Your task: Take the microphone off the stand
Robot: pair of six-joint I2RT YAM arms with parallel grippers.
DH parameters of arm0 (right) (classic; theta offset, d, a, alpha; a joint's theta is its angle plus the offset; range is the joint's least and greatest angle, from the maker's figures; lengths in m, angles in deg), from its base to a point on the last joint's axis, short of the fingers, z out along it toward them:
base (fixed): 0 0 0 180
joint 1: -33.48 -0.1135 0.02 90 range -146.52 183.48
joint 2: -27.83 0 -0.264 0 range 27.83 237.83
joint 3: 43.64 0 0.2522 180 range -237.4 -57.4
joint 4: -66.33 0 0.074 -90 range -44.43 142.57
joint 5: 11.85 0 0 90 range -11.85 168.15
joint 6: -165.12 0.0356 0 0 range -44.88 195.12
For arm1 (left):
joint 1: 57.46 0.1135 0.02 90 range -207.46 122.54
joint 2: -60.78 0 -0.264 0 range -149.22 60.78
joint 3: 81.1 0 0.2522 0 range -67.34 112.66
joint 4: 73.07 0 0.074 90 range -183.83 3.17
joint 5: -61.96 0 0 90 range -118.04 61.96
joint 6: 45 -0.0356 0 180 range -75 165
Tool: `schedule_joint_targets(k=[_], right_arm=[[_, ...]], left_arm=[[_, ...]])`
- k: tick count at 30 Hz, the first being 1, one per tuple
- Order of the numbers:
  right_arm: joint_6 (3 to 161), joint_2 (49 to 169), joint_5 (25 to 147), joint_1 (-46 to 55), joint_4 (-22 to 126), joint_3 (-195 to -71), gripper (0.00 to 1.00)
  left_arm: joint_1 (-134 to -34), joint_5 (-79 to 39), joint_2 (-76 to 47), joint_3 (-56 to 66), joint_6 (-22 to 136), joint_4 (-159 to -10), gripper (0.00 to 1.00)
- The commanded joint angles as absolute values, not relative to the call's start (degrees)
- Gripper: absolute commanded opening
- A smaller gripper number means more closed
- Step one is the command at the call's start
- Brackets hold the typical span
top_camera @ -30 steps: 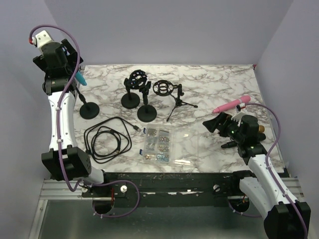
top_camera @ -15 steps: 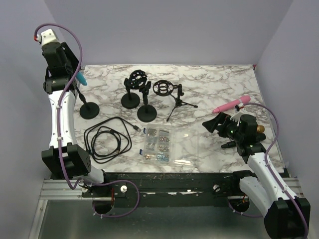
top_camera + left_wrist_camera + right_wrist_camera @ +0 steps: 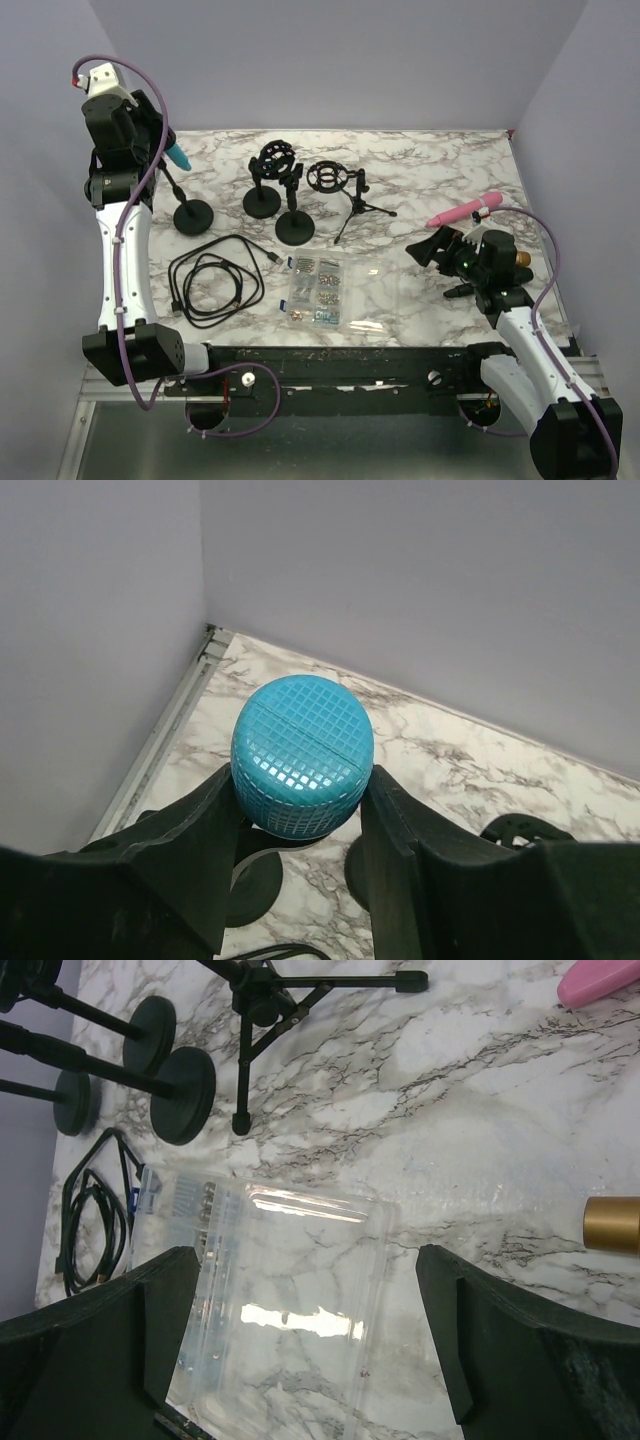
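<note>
The blue microphone (image 3: 302, 756) has a round mesh head and still sits in the clip of its black stand (image 3: 193, 215) at the far left of the table. My left gripper (image 3: 300, 785) is shut on the head, one finger pressed against each side. From above, the left gripper (image 3: 160, 150) is raised over that stand, with the blue microphone (image 3: 176, 156) sticking out to its right. My right gripper (image 3: 305, 1330) is open and empty above the clear box. In the top view the right gripper (image 3: 435, 250) hangs at the right of the table.
Two black stands with round shock mounts (image 3: 272, 160) (image 3: 325, 177) and a small tripod (image 3: 358, 205) stand mid-table. A coiled black cable (image 3: 213, 280), a clear box of screws (image 3: 318, 290), a pink microphone (image 3: 465, 210) and a gold cylinder (image 3: 612, 1225) lie around.
My left gripper has closed on the blue microphone, then shifted right. The stand's round base has moved right and back with it. The right arm has stayed still.
</note>
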State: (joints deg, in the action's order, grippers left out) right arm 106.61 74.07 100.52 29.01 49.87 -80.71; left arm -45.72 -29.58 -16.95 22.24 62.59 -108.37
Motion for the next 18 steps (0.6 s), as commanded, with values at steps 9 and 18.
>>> schedule_joint_targets(k=[9,18], right_arm=[[106.4,74.0,101.4,29.2,50.6,-80.0,1.00],[106.6,73.2,100.5,29.2,51.0,-79.4,1.00]], left_arm=[[-48.8,-13.5,-10.7,13.9,59.6,-95.7,0.00],[-49.6,-12.3,-13.5,18.9,60.9,-95.9,0.00]])
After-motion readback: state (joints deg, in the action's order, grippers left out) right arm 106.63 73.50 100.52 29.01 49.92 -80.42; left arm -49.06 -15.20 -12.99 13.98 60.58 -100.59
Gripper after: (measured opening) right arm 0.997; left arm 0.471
